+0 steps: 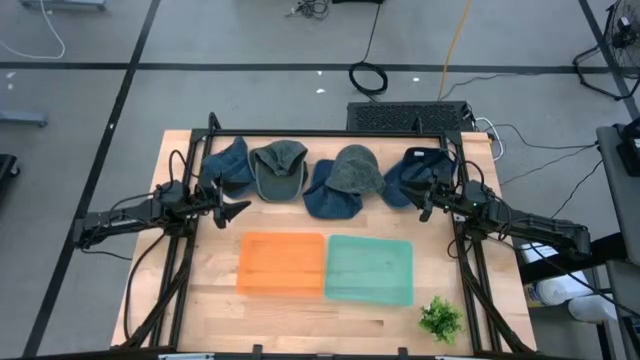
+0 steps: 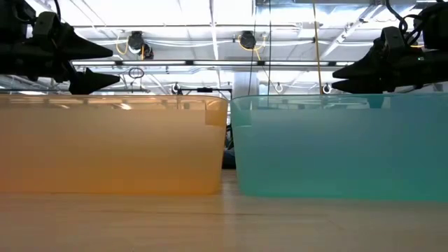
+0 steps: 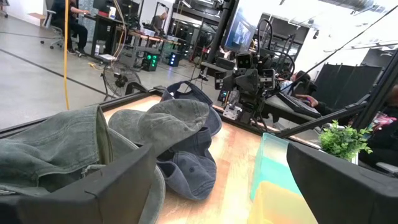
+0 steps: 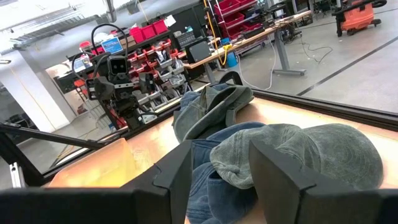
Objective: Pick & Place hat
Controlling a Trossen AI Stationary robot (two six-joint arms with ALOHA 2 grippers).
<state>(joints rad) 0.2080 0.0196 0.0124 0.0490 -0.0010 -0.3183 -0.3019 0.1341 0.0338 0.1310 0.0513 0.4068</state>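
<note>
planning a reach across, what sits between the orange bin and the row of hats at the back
Nothing: in the high view a bare strip of wooden table separates the orange bin from the row of hats.

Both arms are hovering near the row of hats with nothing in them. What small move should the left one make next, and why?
Probably lower the left gripper toward the nearest blue hat and close on it. Its jaws are wide open and empty, and the orange bin sits just beside it. The right gripper waits by the far hat.
</note>
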